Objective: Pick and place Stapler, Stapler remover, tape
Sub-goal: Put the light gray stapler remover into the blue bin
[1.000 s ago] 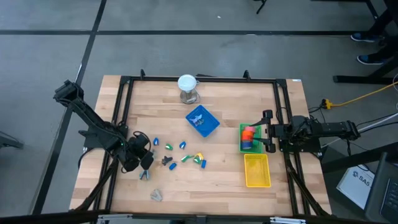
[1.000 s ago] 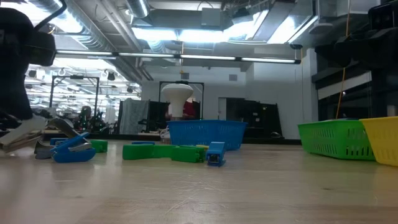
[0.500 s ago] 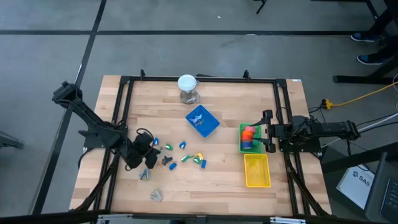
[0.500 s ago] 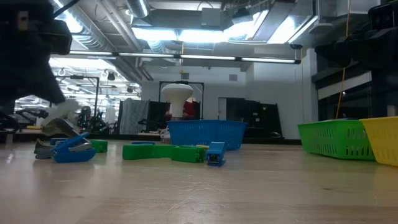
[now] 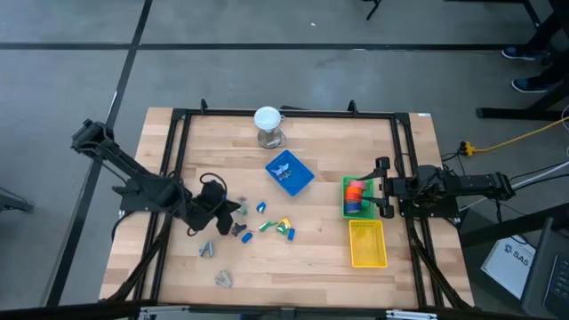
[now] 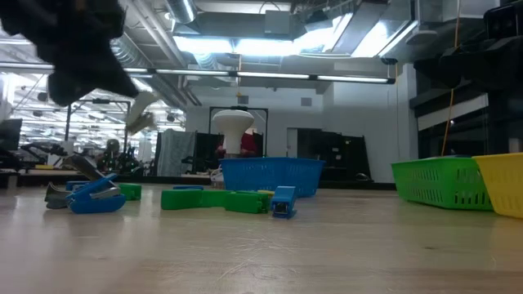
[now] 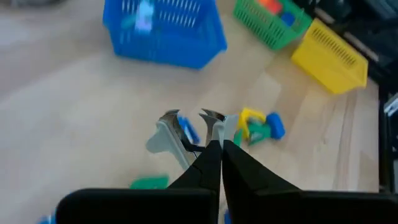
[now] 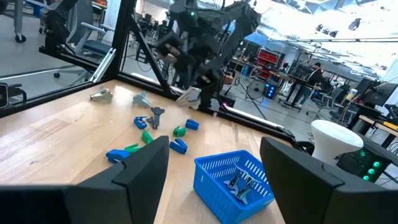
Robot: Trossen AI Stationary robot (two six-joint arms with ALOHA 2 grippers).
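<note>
Staple remover [image 7: 171, 134] up in the air! The left gripper [image 5: 229, 210] has its fingers pressed tight on the grey metal claw's end, and in the low view the staple remover [image 6: 140, 114] hangs clear above the wooden table [image 5: 311, 258], tilted, with blue and green staplers on the boards below it. That puts it on the left arm's side of the blue basket [image 5: 290, 172], a little toward the table's front edge.

Look inside the blue basket: a few more grey claws already lie there.

Mostly in front of the held claw and the blue basket sits a loose scatter of slim blue, green and yellow staplers [image 5: 277, 228], lying flat on the wood. A dark staple remover [image 5: 238, 230] rests among them. Farther from the blue basket, toward the front-left corner, two more grey claws [image 5: 206, 250] wait on the table, well apart from each other.

Over on the other side of the blue basket, the right gripper [image 5: 377, 187] hovers at the edge of the green basket [image 5: 345, 212], its fingers [image 8: 143, 168] spread wide and holding nothing. The tape [image 5: 356, 189] is in that green basket: chunky orange and red pieces, with a blue one beside them. A yellow basket [image 5: 367, 244] sits just past the green one, farther from the blue basket and toward the front.

Behind the blue basket, near the back rail, stands a white-topped object [image 5: 268, 124].
</note>
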